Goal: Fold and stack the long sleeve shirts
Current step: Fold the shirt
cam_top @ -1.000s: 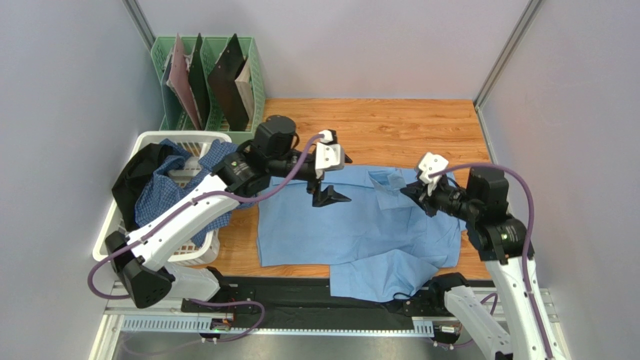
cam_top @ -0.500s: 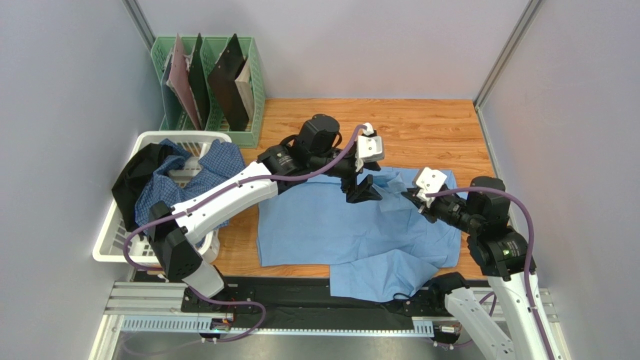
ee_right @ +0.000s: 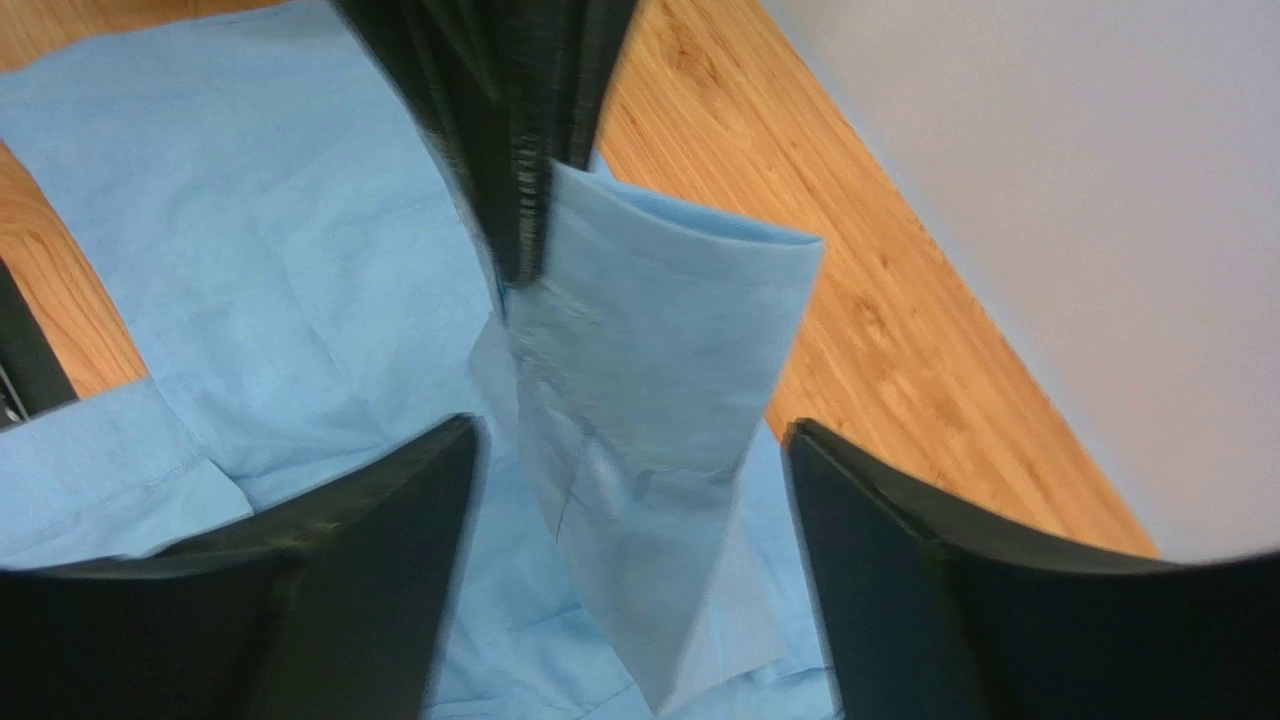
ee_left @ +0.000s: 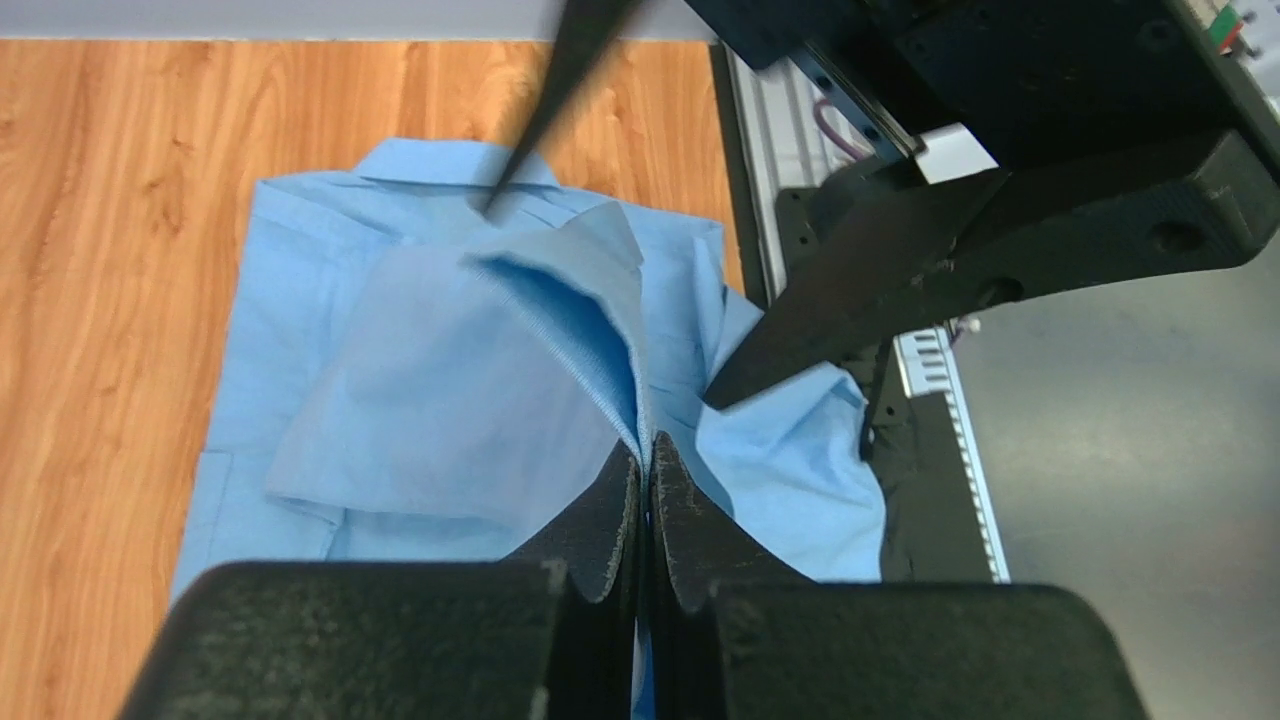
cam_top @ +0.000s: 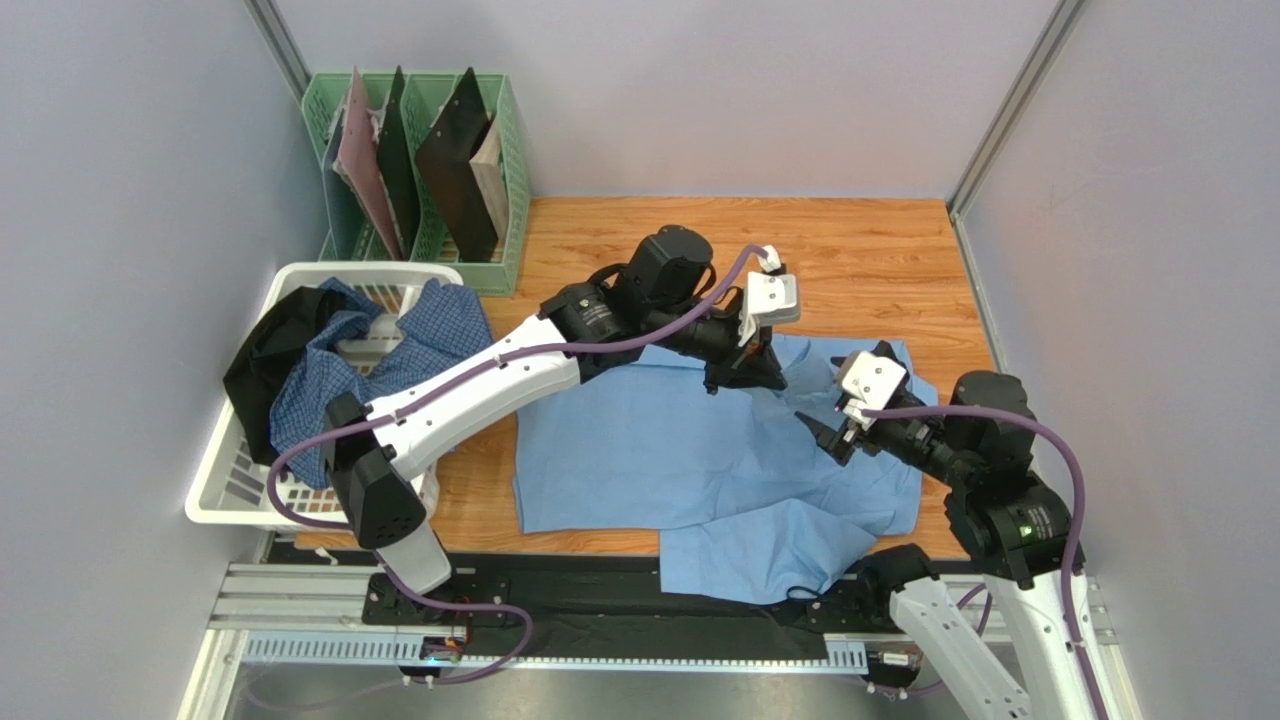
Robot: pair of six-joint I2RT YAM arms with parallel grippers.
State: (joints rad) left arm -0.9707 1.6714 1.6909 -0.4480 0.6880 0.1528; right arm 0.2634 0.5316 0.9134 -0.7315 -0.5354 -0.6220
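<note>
Grey walls enclose a wooden table (cam_top: 872, 255). The blue shirt (cam_top: 646, 450) lies spread beneath both grippers, and part of it laps over the table's near edge.

The left gripper (cam_top: 733, 371) has its jaws pressed together on a cuff (ee_right: 661, 330) and holds it raised above the shirt body. Its wrist view shows the cloth folded over and draping from the pinch.

The right gripper (cam_top: 831, 435) has its fingers spread and holds nothing. It sits just beside the left gripper. Its wrist view shows the cuff hanging between its two fingers; whether the cloth touches either finger cannot be told.

The checked shirt (cam_top: 436, 323) is well to the left of the left gripper, heaped in a basket (cam_top: 211, 488) with a dark cloth (cam_top: 271, 360).

Assessment: the cloth is light, soft and limp. It will sag and crease wherever it is unsupported, and a single layer may slip out of a shallow pinch. The cuff is doubled and stitched, so it is judged the stiffest part and the sound place to grip.

Hazard: a one-point hold lets the sleeve twist. Closing the right fingers on the cuff below the left pinch is judged the steadier hold.
</note>
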